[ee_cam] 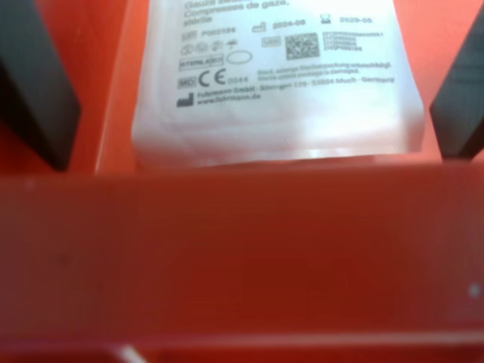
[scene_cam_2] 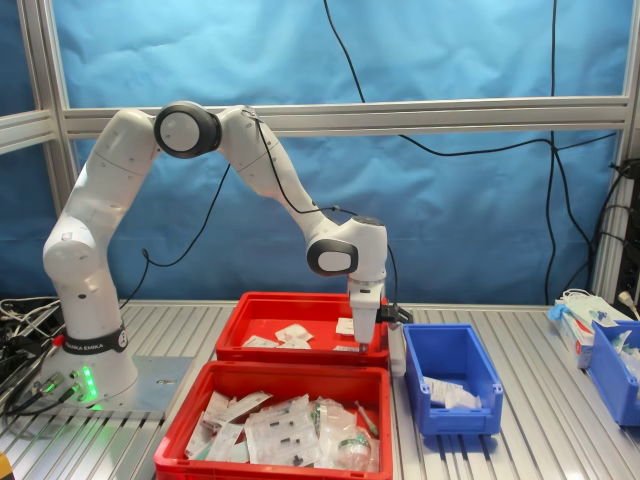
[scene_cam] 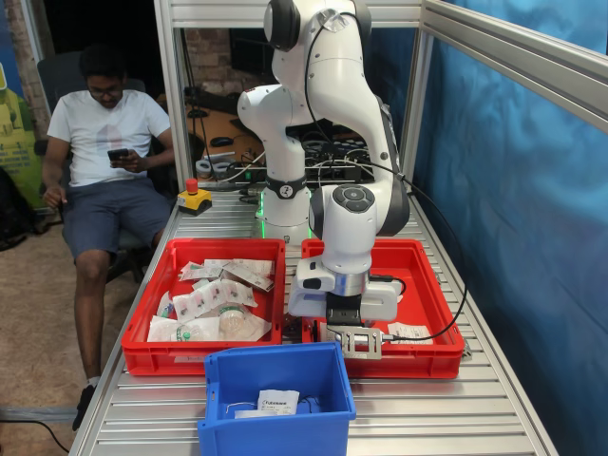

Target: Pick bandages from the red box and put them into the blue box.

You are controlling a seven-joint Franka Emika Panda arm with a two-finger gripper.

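My gripper is open and low inside the sparse red box, close to its wall. The dark fingers stand wide apart on either side of a flat white printed bandage that lies on the red floor. In the first exterior view the gripper sits near the front wall, with another bandage beside it. In the second exterior view the gripper is at the right end of the red box, which holds a few bandages. The blue box holds some white packets.
A twin red crate with a crowded heap of packets sits beside the red box. A person sits past the table's far left corner by a red stop button. Another blue bin stands at the second exterior view's right.
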